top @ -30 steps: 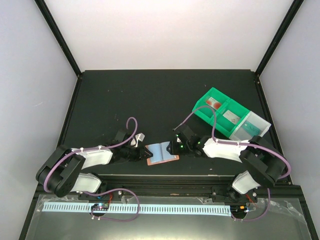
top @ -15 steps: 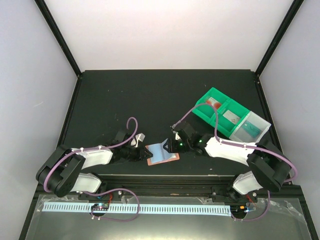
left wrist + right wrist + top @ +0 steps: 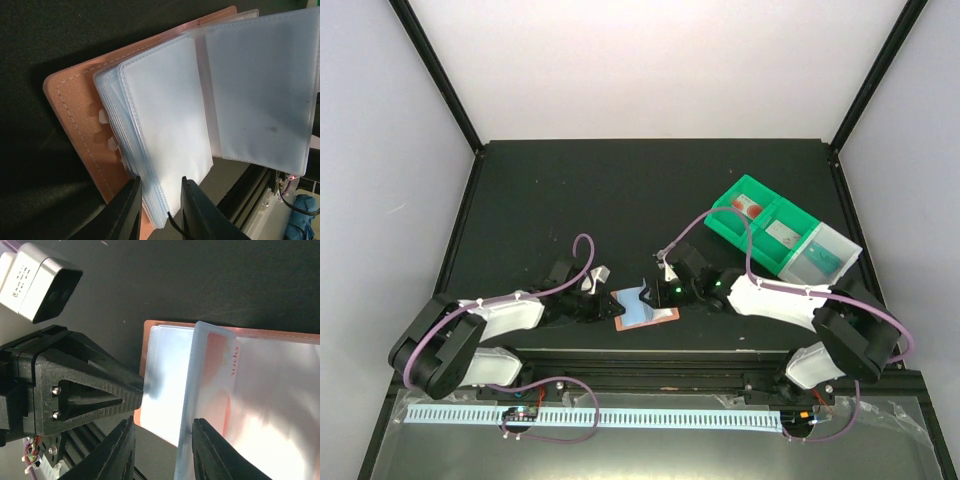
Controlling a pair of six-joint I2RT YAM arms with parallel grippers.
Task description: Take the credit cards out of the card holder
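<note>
The salmon-pink card holder (image 3: 665, 316) lies open near the table's front edge, with a stack of clear plastic sleeves (image 3: 165, 115) inside. My left gripper (image 3: 611, 305) is partly open over the holder's left half; its jaws (image 3: 159, 215) rest on the sleeve stack. Its finger (image 3: 100, 390) also shows in the right wrist view. My right gripper (image 3: 654, 293) is open over the holder, and its jaws (image 3: 160, 455) straddle the raised edge of one sleeve page (image 3: 189, 405). No bare credit card shows; a pinkish shape with red lettering (image 3: 232, 367) shows through one sleeve.
A green compartment bin (image 3: 760, 240) with a clear end section stands at the right back, with flat pieces in its compartments. The table's front rail (image 3: 650, 360) runs just below the holder. The arms' purple cables loop above both wrists.
My right gripper has moved left, from the holder's right edge to over its middle, and a sleeve page has lifted with it. The left gripper has kept its place.
</note>
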